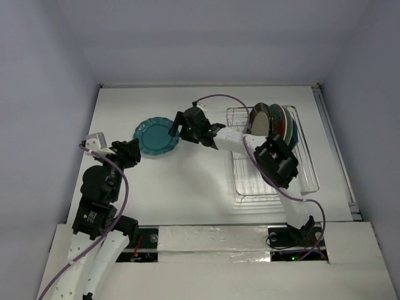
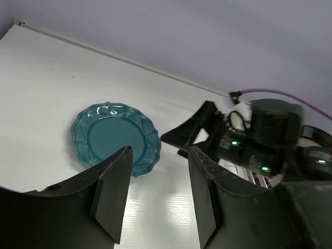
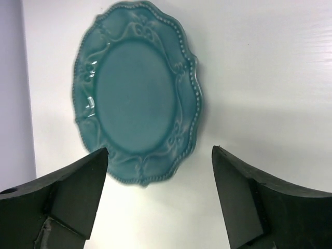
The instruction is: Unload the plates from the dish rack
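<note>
1. Step: the scalloped teal plate (image 1: 156,137) lies flat on the desk (image 1: 187,181), just ahead of the right tool (image 3: 158,155) and touching neither tool. I read the set-down of this plate as done.
2. Right tool: fingers wide apart, nothing between them.
3. Left tool (image 2: 159,153): fingers partly apart, empty. The same plate sits just ahead of it, on the opposite side.
4. The remaining plates (image 1: 275,122) stand on edge at the far end of the dish rack (image 1: 309,181), well to the right of the right tool.
5. Next, my guess: the right tool backs clear of the rim, swings to the rack and pinches the nearest upright plate. The gaps look tight, so it needs a narrow approach.
6. Surface: smooth white desk, so a glazed plate may slide.
7. Room: plain pale lilac walls on three sides, even light.
</note>
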Robot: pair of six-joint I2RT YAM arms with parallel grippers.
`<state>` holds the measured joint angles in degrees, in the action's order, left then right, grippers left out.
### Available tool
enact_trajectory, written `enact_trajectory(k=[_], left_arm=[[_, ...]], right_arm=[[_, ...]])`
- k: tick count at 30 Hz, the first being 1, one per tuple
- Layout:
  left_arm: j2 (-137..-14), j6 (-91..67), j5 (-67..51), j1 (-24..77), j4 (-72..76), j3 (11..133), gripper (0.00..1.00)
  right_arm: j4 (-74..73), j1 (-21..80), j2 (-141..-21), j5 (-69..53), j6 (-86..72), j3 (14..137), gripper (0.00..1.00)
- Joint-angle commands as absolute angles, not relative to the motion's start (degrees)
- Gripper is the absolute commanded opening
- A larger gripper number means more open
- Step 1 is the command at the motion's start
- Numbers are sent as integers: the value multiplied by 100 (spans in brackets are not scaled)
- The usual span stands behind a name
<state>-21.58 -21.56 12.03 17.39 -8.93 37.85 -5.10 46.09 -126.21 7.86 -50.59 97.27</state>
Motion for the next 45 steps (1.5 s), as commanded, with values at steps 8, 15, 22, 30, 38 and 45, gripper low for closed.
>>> enact_trajectory(k=[8,15,22,30,38,45], left_arm=[[-2092,-2171,1187,1705,-694,3727,44],[-2101,-2162,1187,1705,-668,3718,44],[-2144,-2171,1187,1705,-659,3709,44],[-2180,-2180,1187,1705,-650,3709,44],[-2180,-2171,1187,1705,-642,3709,44],[-2171,-2171,1187,1705,-650,3718,44]], right_arm=[[-1545,4553,-9064,3282,-2692,8394,0],[-3365,4254,-7482,4147,-2706,7524,2],[-3560,3851,-6435,4105,-2997,6787,63],[-3358,3384,-6433,3701,-2734,6548,50],[-3041,3130,-6811,3463,-2505,6530,43],[-2927,3023,-7128,3515,-2435,6513,42]])
